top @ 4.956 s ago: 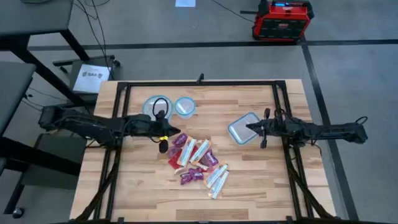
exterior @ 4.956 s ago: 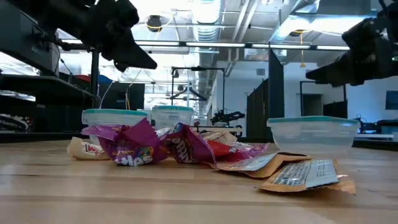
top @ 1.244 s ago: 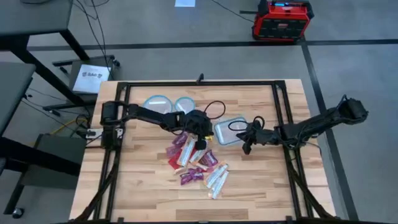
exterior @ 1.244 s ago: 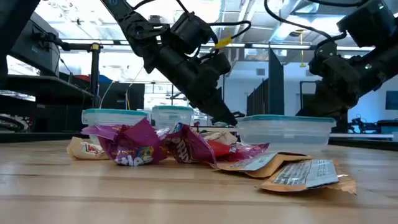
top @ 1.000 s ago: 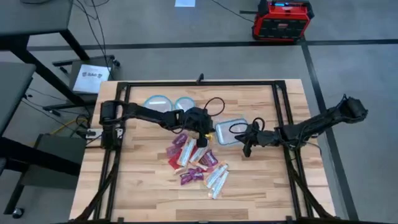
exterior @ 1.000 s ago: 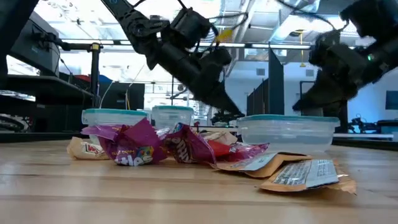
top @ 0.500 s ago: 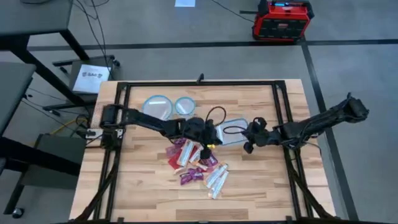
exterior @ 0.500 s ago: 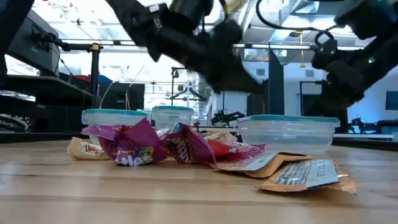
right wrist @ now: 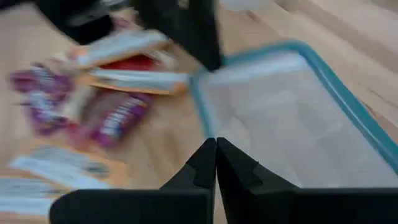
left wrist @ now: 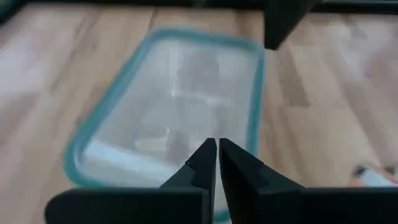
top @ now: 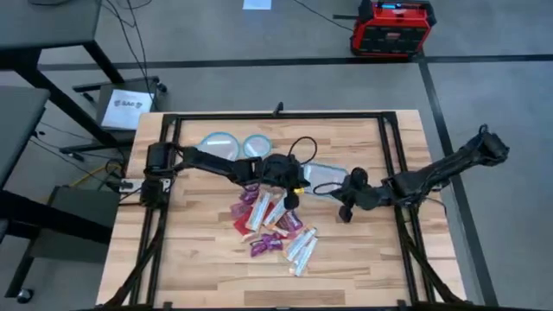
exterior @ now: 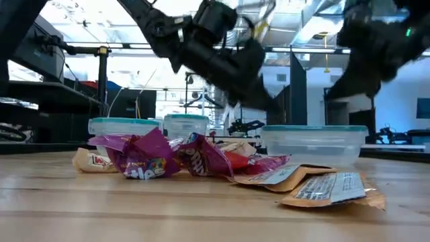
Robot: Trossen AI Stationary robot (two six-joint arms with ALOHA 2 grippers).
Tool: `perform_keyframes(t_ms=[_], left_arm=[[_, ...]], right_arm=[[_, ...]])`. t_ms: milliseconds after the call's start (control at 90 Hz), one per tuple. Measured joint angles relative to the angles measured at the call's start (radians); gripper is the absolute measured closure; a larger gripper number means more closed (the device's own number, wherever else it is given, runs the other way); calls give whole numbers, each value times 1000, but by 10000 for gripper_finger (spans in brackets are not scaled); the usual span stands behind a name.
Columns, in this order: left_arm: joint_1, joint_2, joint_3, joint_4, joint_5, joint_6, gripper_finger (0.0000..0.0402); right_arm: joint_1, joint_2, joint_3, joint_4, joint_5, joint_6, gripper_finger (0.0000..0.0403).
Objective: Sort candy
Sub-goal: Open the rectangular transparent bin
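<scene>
The candy (top: pixel 270 223) lies in a loose pile at mid-table: purple and red packets, orange-white bars and pale wrappers (exterior: pixel 188 158). To the right of the pile stands a clear rectangular container with a teal rim (top: pixel 324 175), resting on its base (exterior: pixel 314 143). My left gripper (top: pixel 292 197) is shut and hangs above the container's near-left corner (left wrist: pixel 168 106). My right gripper (top: pixel 343 207) is shut too. It is raised at the container's near-right corner, with the candy (right wrist: pixel 112 112) to its left. In the low view both grippers are higher than the rim.
Two round clear containers with teal rims (top: pixel 220 147) (top: pixel 257 147) stand at the far left of the table, behind the pile (exterior: pixel 122 126). A black frame (top: pixel 276 117) runs around the tabletop. Bare wood lies along the near edge.
My left gripper has gone toward the table's right edge and come down, from beside the pile to the container's left corner. My right gripper has come down. The candy has not moved.
</scene>
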Motion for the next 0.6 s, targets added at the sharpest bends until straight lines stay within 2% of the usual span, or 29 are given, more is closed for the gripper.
perform_keyframes(t_ms=[67,133,244,311,378,600], left_arm=[[-5,-24,12,-36,2,33,396],[-6,-31,15,-51,19,49,396],[7,-16,36,-48,149,40,396],[16,20,77,-38,192,45,396],[24,64,119,-58,203,71,396],[56,228,319,-207,228,188,396]], right_arm=[[76,0,15,-22,19,94,403],[176,14,-3,-4,92,234,403],[358,115,-53,40,247,491,403],[426,202,-56,43,331,616,403],[446,291,-56,43,379,701,403],[401,548,-56,48,384,872,398]])
